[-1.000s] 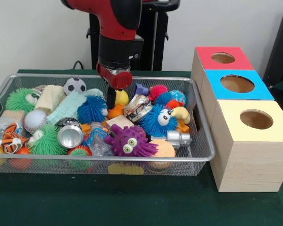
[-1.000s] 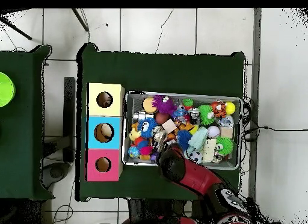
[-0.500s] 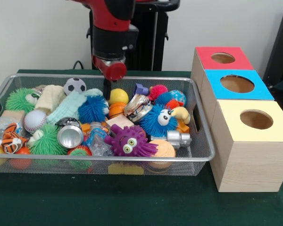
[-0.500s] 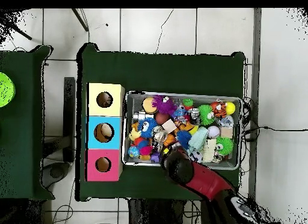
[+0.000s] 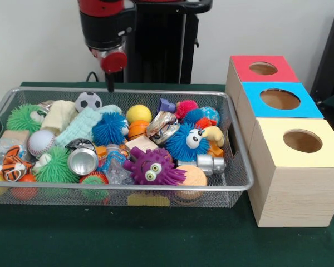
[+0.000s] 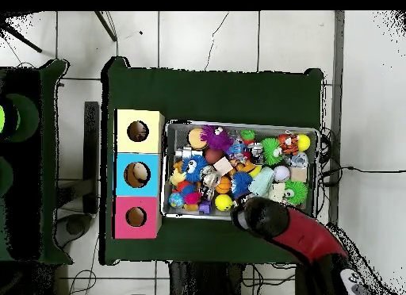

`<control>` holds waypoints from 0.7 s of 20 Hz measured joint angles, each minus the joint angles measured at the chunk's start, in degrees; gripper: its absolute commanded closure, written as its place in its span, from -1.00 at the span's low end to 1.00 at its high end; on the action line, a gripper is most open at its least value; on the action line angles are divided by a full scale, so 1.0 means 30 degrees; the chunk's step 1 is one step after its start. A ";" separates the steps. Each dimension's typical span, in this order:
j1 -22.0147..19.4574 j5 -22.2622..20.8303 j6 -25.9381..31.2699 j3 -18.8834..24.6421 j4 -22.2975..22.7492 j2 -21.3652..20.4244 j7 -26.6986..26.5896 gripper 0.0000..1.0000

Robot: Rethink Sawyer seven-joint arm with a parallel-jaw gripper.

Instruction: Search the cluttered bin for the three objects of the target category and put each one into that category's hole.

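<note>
**Green table, bin and three boxes**

Table (image 5: 100, 239) covered in dark green cloth. Directly on it: wire mesh bin (image 5: 234, 183), heaped with toys, and beside the bin's end a row of three wooden boxes, touching one another, each with a round hole on top. Yellow-topped box (image 5: 295, 172), blue-topped box (image 5: 250, 103) in the middle, red-topped box (image 5: 232, 75). Overhead: bin (image 6: 317, 174) just beside the box row, yellow (image 6: 139, 117), blue (image 6: 123, 174), red (image 6: 121, 216).

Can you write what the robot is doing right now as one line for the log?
claw: raised above bin's back rim, carrying nothing seen | bin: full of toys | yellow ball: uncovered | boxes: untouched
</note>
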 measured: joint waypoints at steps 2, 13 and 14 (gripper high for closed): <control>-0.0281 -0.0639 0.0339 0.0014 -0.0652 -0.0124 0.0000 1.00; 0.0795 -0.0914 -0.0795 0.0072 -0.1550 -0.0031 0.0000 1.00; 0.0932 -0.0819 -0.0933 0.0074 -0.1503 -0.0012 0.0000 1.00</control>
